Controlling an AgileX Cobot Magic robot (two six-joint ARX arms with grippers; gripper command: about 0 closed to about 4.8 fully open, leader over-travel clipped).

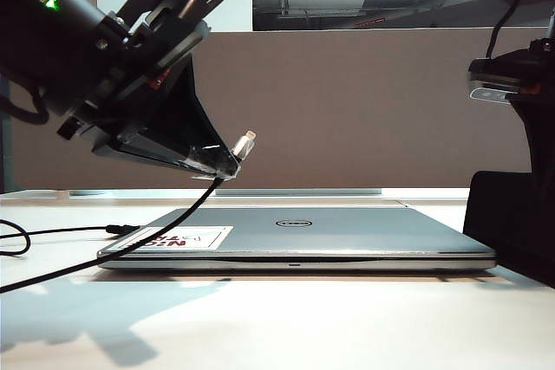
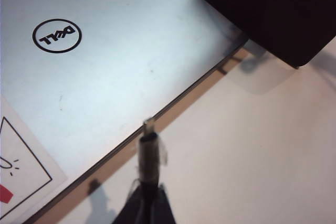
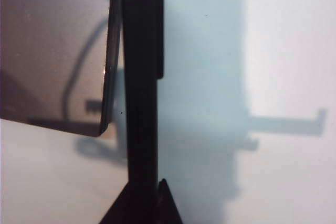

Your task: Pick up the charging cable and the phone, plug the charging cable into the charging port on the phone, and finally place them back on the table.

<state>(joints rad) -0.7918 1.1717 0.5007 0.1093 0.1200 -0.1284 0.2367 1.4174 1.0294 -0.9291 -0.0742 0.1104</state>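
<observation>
From the exterior view, the left gripper (image 1: 227, 162) hangs above the laptop (image 1: 347, 231), clamped on the charging cable (image 1: 245, 142), plug tilted upward. The left wrist view shows the plug past the laptop's edge, above the table (image 2: 262, 156). In the right wrist view, the right gripper (image 3: 149, 195) pinches the phone (image 3: 140, 77) edge-on. Both are lifted; next comes aligning plug with port, which is hidden here.

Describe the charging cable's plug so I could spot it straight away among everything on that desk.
Start at the flat silver Dell laptop lying closed on the white table. Above its stickered left corner, the left gripper hangs with its fingers shut on the thin black charging cable. The small silver metallic plug juts up beyond the fingertips: the only bright metal tip held in the air.
</observation>
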